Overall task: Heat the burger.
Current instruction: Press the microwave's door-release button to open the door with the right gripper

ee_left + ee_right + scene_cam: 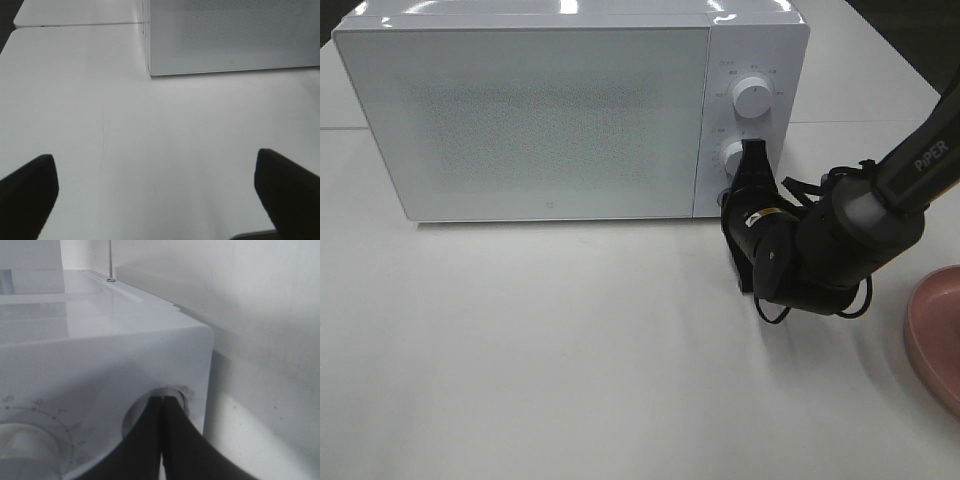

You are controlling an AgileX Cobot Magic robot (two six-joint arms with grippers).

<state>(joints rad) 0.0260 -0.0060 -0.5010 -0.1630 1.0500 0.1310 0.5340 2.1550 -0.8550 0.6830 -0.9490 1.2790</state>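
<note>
The burger is out of view. The white microwave (530, 110) stands at the back of the table with its door closed. My right gripper (748, 160) is shut with nothing between its fingers. Its tips (162, 400) press against a round button (176, 391) on the control panel, just beside the lower dial (732, 155). In the left wrist view my left gripper (160, 200) is open and empty. It hovers over bare table in front of the microwave's left corner (150, 70), and its dark fingers (30, 185) show at both lower sides.
The rim of a pink plate (935, 335) shows at the right edge of the table, on the near side of my right arm (840, 240). An upper dial (752, 95) sits above the lower one. White table (570, 350) stretches in front of the microwave.
</note>
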